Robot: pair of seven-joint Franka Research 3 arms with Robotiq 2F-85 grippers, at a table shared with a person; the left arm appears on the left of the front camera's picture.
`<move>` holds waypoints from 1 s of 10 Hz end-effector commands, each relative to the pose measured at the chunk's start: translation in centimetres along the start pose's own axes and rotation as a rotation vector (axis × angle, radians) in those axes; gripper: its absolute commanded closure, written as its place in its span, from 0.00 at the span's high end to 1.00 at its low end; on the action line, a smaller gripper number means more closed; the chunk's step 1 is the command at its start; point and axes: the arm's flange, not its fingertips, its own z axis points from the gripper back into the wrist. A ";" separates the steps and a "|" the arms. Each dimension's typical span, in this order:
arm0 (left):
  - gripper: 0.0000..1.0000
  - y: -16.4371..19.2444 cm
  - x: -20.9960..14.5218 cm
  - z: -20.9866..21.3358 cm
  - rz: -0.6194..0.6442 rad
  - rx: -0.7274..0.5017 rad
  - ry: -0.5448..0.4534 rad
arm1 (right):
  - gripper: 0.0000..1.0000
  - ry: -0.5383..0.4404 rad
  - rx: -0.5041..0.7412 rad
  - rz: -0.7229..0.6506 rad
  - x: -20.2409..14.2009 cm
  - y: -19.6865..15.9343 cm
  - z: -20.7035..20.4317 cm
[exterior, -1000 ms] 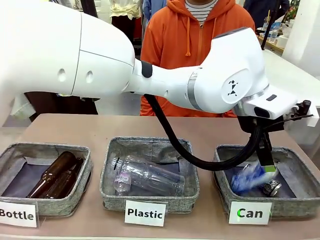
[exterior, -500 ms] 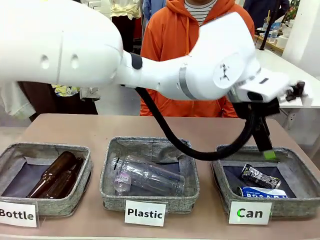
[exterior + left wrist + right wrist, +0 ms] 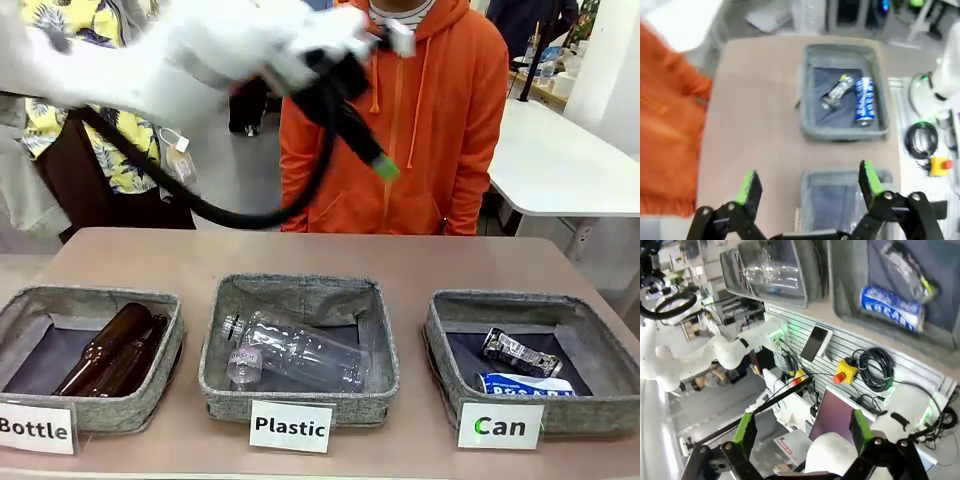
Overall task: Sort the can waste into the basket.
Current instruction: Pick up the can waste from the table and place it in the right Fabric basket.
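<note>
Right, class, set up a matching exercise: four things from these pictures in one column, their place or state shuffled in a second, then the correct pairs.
1. brown glass bottles
2. clear plastic bottles
3. blue and white can
4. left gripper

A. open, holding nothing
B. basket labelled "Can"
C. basket labelled "Bottle"
D. basket labelled "Plastic"

Pairs: 1-C, 2-D, 3-B, 4-A

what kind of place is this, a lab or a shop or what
Most likely a robotics lab staging a waste-sorting demo. Three labelled baskets, the "Can" basket among them, sit on a table, and the right wrist view shows a cable bundle and a yellow stop-button box.
</note>
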 end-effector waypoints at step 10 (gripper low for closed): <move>1.00 -3.3 -38.2 17.8 0.910 -0.494 -0.560 | 1.00 -0.102 0.286 0.235 12.8 4.1 -5.7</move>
